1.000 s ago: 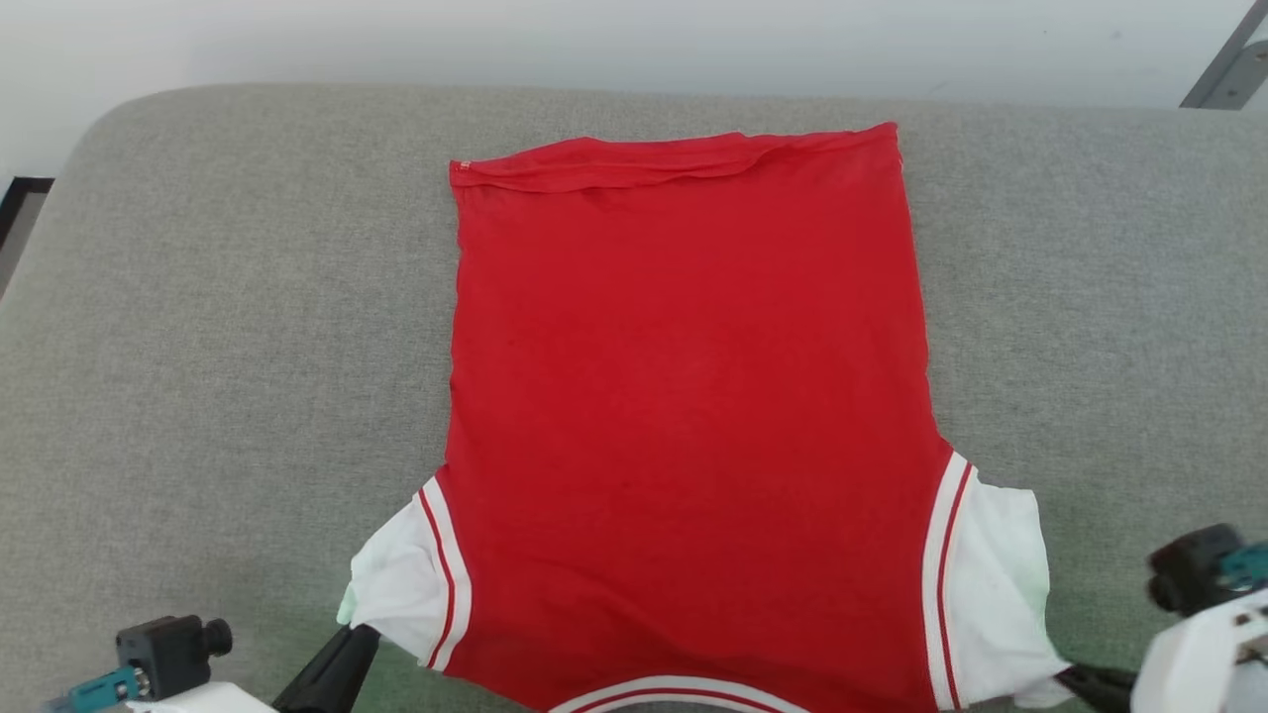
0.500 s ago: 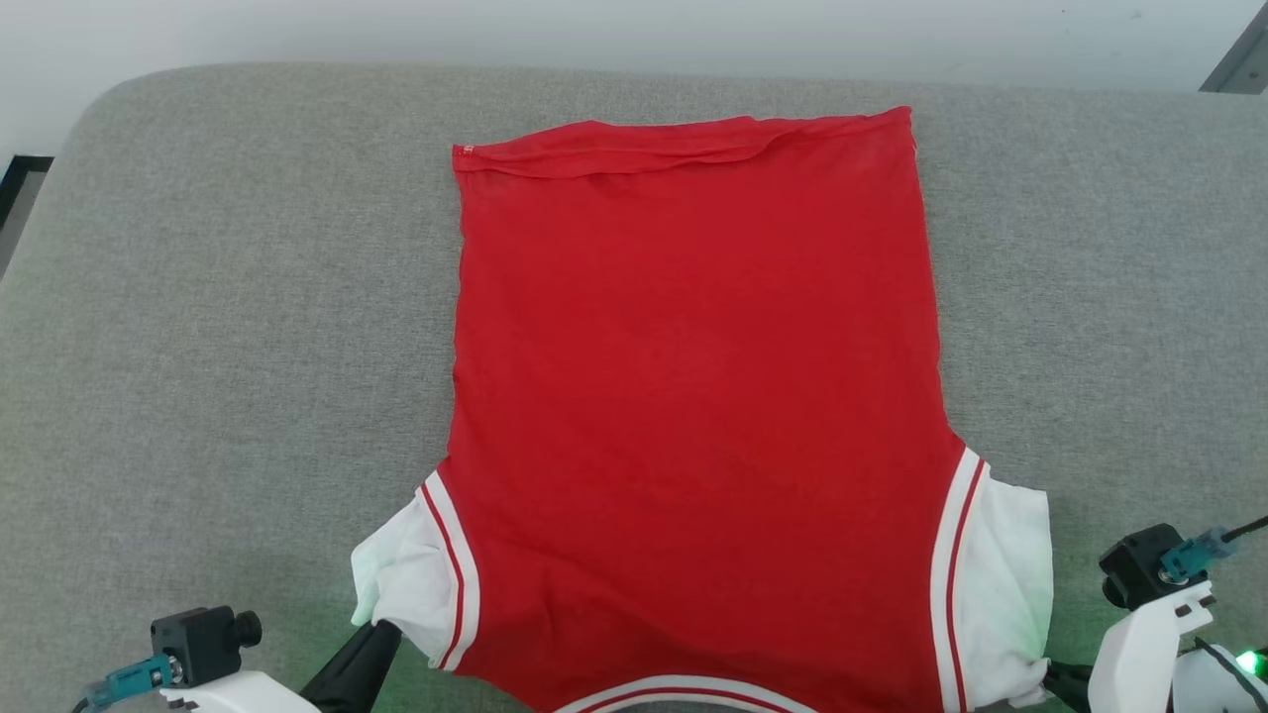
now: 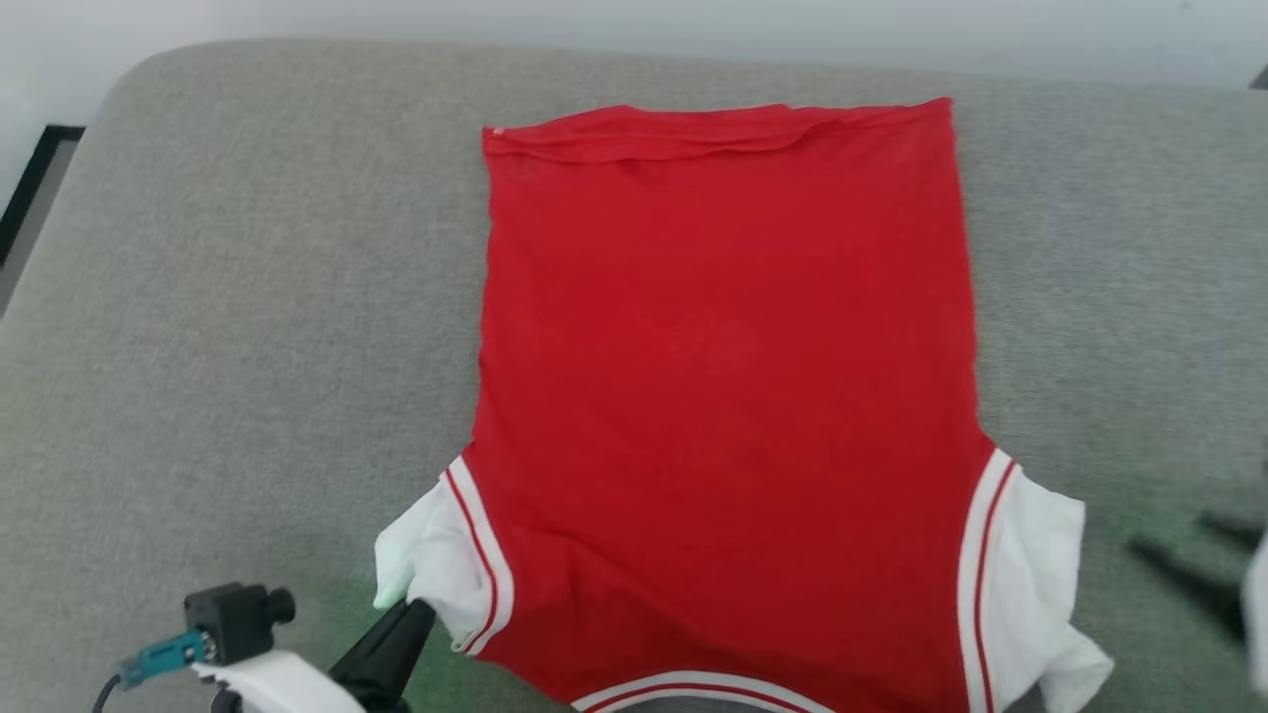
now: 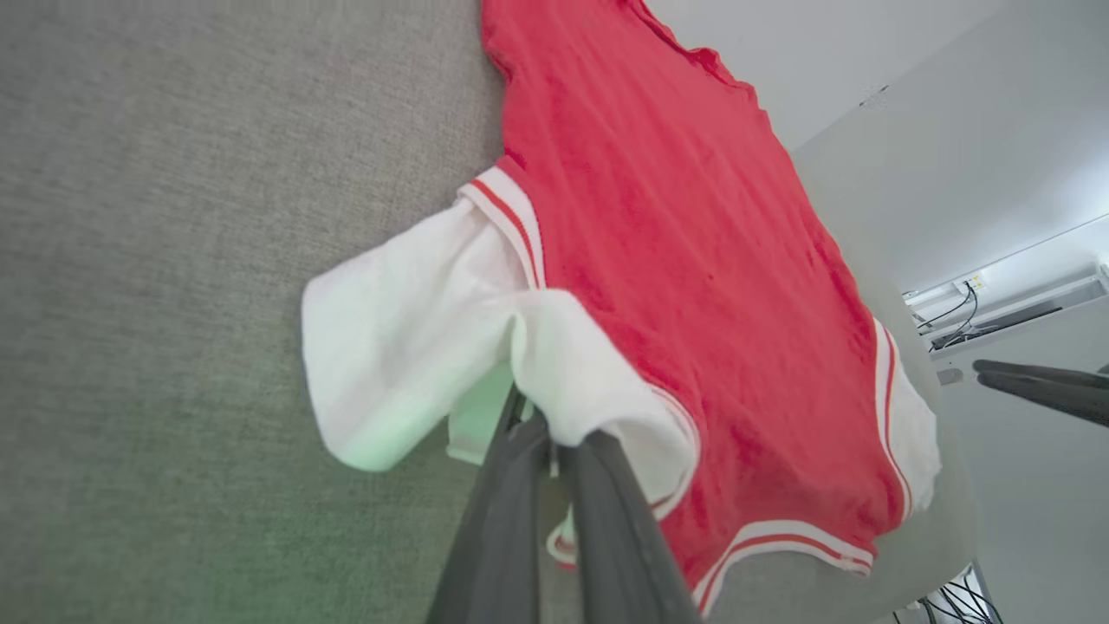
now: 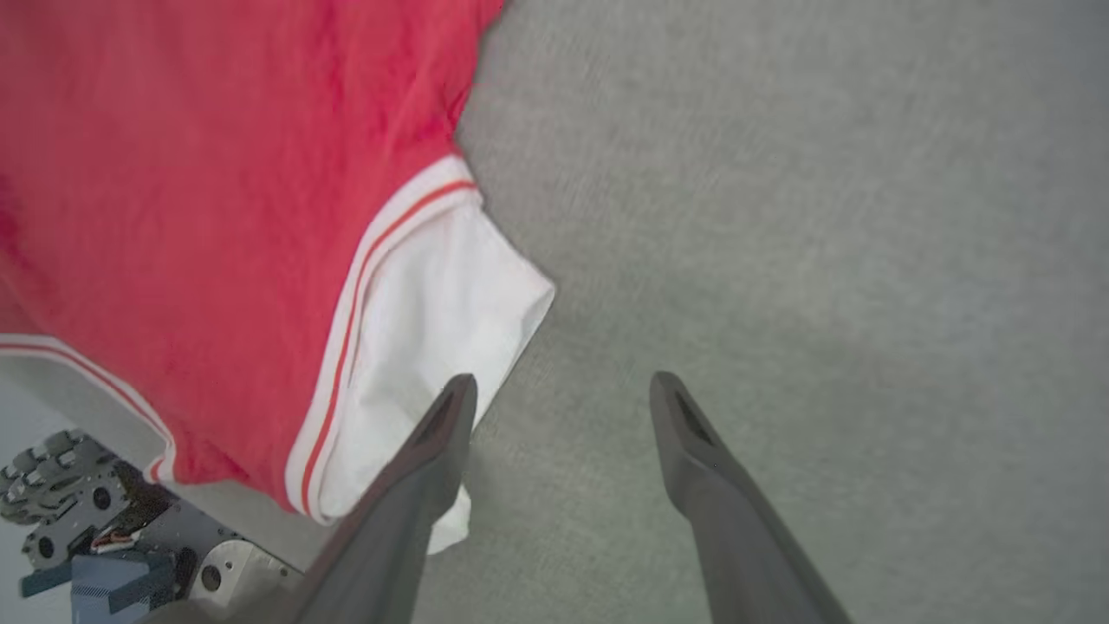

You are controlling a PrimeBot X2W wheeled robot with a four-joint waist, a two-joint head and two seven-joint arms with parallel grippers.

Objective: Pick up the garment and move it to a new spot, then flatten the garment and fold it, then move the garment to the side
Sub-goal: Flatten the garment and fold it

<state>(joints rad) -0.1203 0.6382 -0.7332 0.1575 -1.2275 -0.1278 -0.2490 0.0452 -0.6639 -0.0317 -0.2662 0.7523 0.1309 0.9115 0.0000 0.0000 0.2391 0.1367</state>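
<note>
Shirt (image 3: 728,376) laid out on the surface (image 3: 248,297), left gripper (image 4: 548,432) on a sleeve (image 4: 407,364), right gripper (image 5: 561,386) let go

The left gripper is clamped tight on the white sleeve right at its fingertips, with fabric bunched over them. The right gripper is spread wide with nothing between its fingers, over bare grey surface. The other sleeve (image 5: 433,303) is just beside one finger, can't tell if they touch. Out past both grippers the shirt lies flat, plain red side up, with the striped collar trim nearest them and the hem at the far end.
</note>
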